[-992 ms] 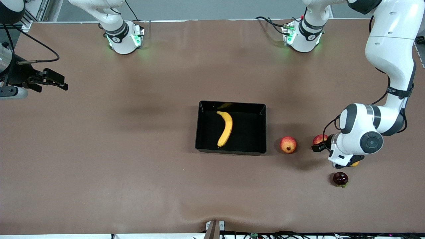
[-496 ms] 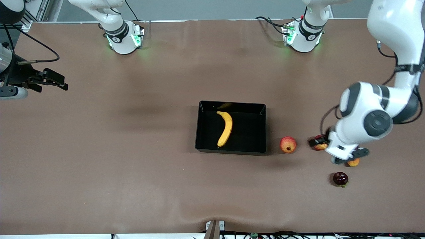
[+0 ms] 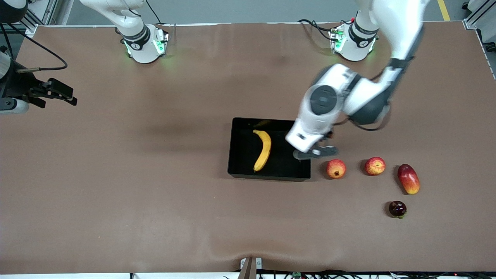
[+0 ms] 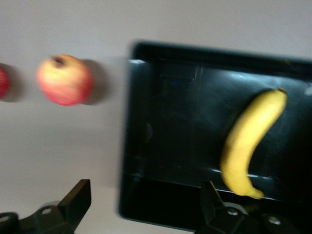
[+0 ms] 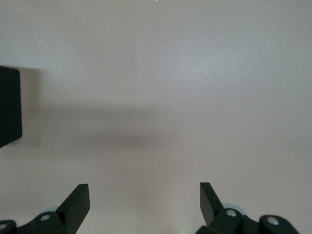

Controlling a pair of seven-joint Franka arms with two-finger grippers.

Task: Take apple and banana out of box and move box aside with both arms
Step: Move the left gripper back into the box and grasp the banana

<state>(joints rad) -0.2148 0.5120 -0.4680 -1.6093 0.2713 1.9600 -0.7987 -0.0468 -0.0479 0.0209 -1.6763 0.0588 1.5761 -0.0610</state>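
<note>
The black box lies mid-table with the yellow banana inside it. The apple, red streaked with yellow, rests on the table toward the left arm's end. My left gripper hangs open and empty over the box's wall on that same side. In the left wrist view the box and the banana lie below the open left gripper. My right gripper waits open over bare table at the right arm's end. The right wrist view shows the right gripper above plain table.
A round red-yellow fruit with a crown sits between the box and the apple. An oblong red-yellow fruit lies beside the apple, and a dark purple fruit lies nearer the front camera.
The left arm swung from the apple across to the box's edge with nothing in its gripper. The apple stayed on the table and the oblong fruit came into sight. The right arm held still.
</note>
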